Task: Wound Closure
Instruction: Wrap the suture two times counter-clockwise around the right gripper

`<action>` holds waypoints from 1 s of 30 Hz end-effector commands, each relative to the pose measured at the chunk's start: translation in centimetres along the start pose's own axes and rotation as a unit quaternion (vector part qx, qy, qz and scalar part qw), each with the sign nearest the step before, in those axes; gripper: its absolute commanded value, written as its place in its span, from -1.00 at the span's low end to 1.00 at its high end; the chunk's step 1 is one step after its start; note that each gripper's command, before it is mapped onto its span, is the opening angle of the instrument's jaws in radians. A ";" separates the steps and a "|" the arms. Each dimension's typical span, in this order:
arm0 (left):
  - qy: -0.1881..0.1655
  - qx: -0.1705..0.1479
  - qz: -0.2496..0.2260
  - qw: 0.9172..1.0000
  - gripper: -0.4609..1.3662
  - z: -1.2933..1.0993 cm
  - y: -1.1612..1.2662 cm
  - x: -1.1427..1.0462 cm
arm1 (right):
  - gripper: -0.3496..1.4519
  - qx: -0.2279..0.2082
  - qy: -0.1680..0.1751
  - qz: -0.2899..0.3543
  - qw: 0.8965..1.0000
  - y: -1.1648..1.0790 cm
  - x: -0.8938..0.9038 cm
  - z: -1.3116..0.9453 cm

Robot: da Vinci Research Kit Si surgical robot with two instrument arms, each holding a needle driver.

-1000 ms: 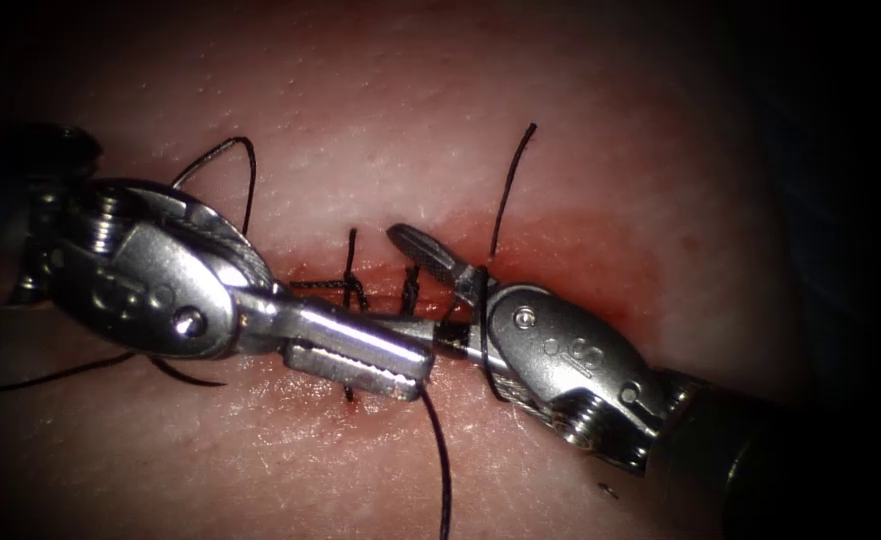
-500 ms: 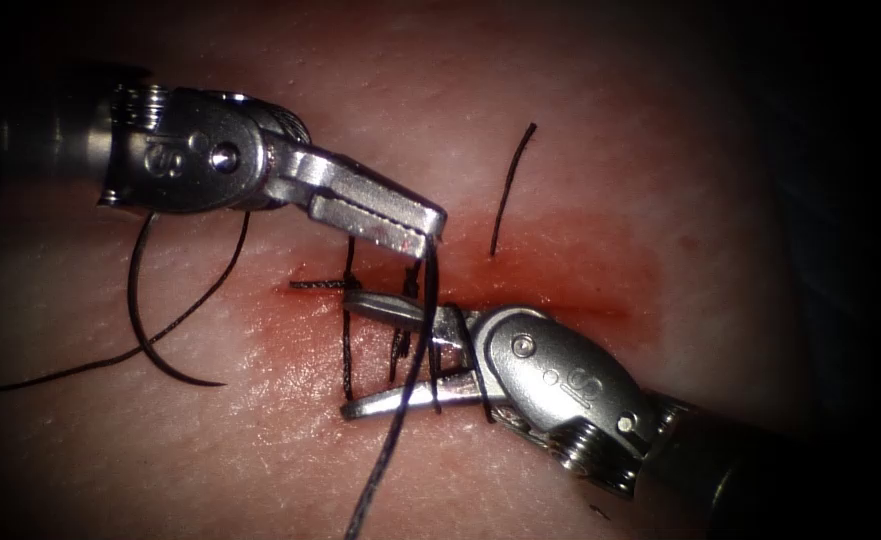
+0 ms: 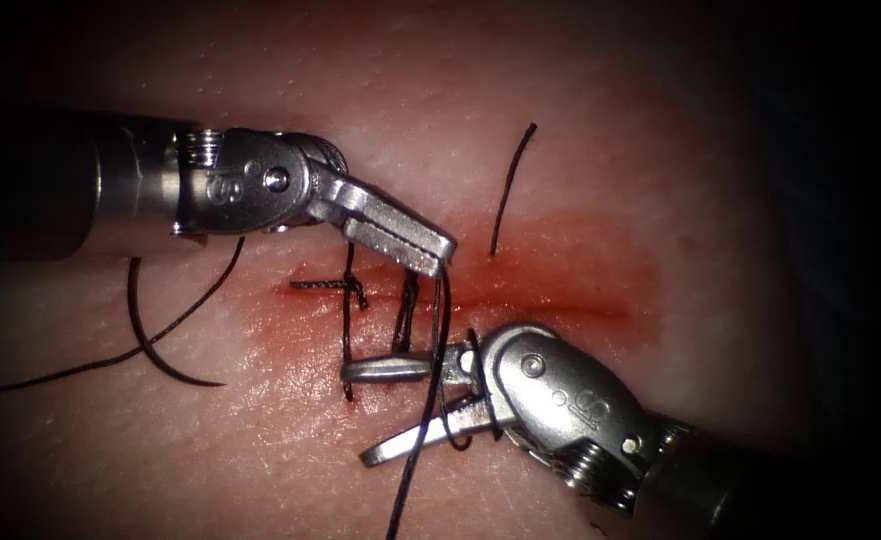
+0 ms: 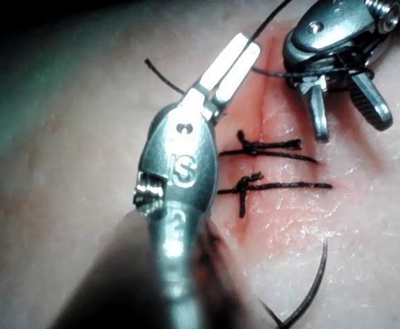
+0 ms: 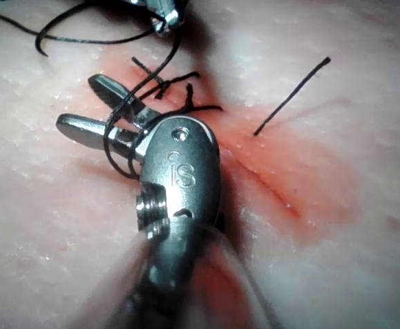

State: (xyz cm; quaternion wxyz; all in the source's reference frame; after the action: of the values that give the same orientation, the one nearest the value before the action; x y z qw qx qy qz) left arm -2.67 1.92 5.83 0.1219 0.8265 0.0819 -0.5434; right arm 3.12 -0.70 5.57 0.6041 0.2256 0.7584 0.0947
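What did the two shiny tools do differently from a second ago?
The left tool, shut on the thread, lifted from below the cut to above it. The right tool swung down, still open, with thread looped round it. The stitches stayed.

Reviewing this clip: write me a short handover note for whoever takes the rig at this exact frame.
Left tool: jaws shut on the thread just above the cut.
Right tool: jaws open, holding nothing; the thread is looped around them near the hinge.
Needle: lying free on the tissue left of the cut, not in the tissue.
Done: two tied stitches cross the cut's left end.
Left: the loop on the right tool is not tied down; the cut's right part is open. A loose thread end stands further right.
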 end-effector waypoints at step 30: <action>0.007 -0.044 -0.020 0.999 -0.88 0.00 0.47 -0.10 | 0.14 -0.122 0.139 0.044 0.982 0.18 0.44 -0.36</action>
State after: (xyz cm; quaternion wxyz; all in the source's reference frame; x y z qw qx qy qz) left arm -2.58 1.47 5.98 0.1447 0.8222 0.1212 -0.5369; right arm 2.73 -0.29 5.34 0.5109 0.1678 0.8071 0.2437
